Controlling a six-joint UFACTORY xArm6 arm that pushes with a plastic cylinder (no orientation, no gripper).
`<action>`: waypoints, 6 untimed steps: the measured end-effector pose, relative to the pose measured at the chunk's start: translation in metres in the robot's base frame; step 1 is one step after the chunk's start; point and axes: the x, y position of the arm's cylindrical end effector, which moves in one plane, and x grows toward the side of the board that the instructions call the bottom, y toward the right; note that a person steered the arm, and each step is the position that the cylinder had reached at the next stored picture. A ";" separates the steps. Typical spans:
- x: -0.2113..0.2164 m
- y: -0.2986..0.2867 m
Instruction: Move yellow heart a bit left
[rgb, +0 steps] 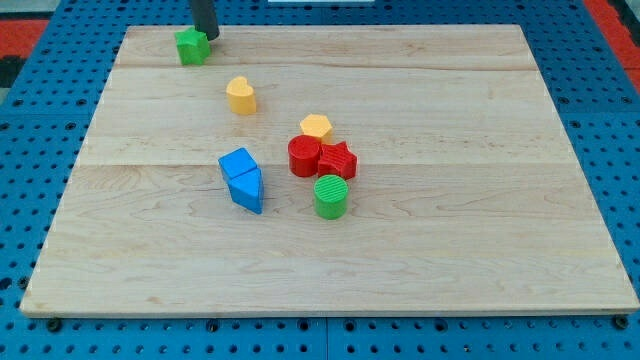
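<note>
Sitting at the view's top beside the green block (192, 46), my tip (207, 34) (a bare rod, holding nothing) has the yellow heart (240, 96) below-right; I'd judge I must reach its right side.

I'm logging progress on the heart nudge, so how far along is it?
Nothing looks done: the yellow heart sits untouched. In hand: my tip is at the view's top, beside the green block, up-left of the heart. Left: get to the heart's right side and push it left.

Lighting is bright and even. The wooden board (420, 250) shows soft sheen, blocks cast short faint shadows, and focus is sharp.
</note>
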 end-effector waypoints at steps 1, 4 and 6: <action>0.013 0.040; 0.140 0.042; 0.160 0.032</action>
